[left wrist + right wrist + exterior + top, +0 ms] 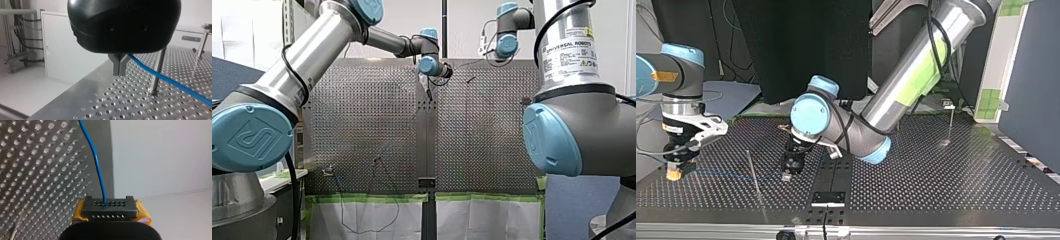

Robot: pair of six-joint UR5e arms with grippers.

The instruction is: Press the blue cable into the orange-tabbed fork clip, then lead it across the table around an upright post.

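The blue cable [726, 175] is seen lying low over the perforated desk [936, 175], stretched in a shallow line between the two grippers at the top view's left half. One end is held by the right gripper [675, 170]: in the right wrist view the cable is seen running straight into the black block between the yellow pads, so those jaws are held apart, gripping that block. The other end is held by the left gripper [792, 167], whose metal jaws are shut on the cable, which leads out from them and passes just beside a thin upright post [753, 172] without being wrapped around it. A second post [950, 125] is set well apart, towards the top view's right. An orange patch is noticed under the right gripper, and it may be the clip's tab, though it is too small to be told from the pads. The cable is judged to be light, thin and limp, and rather slippery. It is best gripped close to the stretch that is to be seated, so that the push is not lost in slack. Gentle tension should be kept while it is led around a post, since the slender post could be bent or the cable pulled from the clip.
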